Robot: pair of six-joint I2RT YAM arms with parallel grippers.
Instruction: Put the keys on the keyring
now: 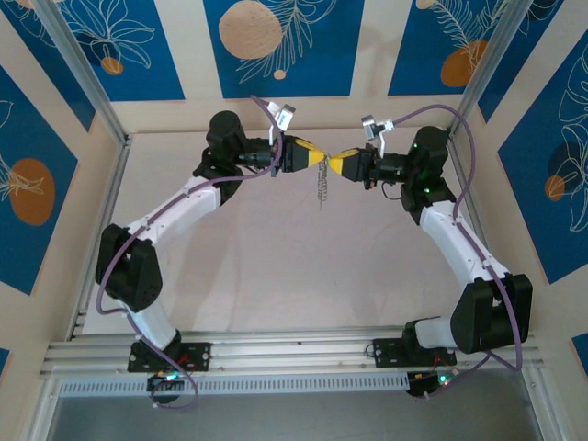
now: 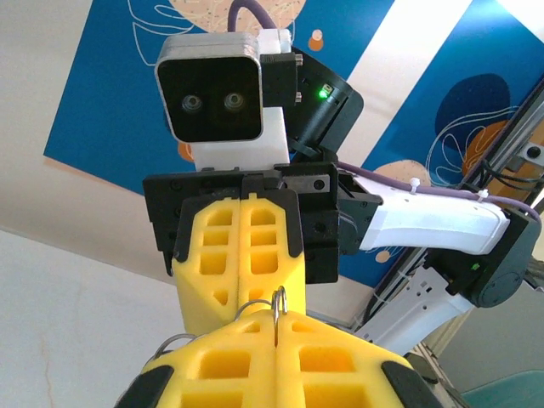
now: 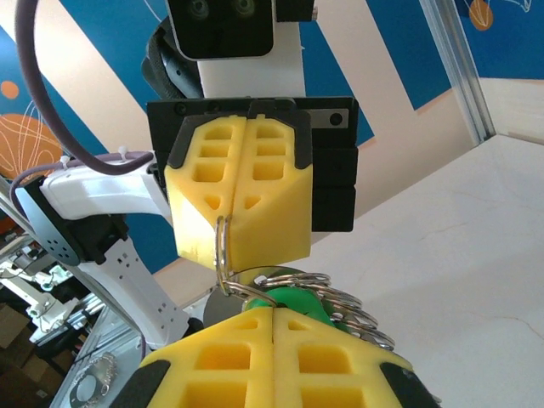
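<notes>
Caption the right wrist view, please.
Left hand and right hand pinch the keyring and a green key between them.

No legible txt, labels, brand marks or nos. on arms (image 1: 184, 197), wall panels (image 1: 276, 46) or table (image 1: 294, 276).

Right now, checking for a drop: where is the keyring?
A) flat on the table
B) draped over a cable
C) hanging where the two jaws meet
C: the keyring dangles above the table where the left jaws and right jaws, both shut, meet tip to tip.
</notes>
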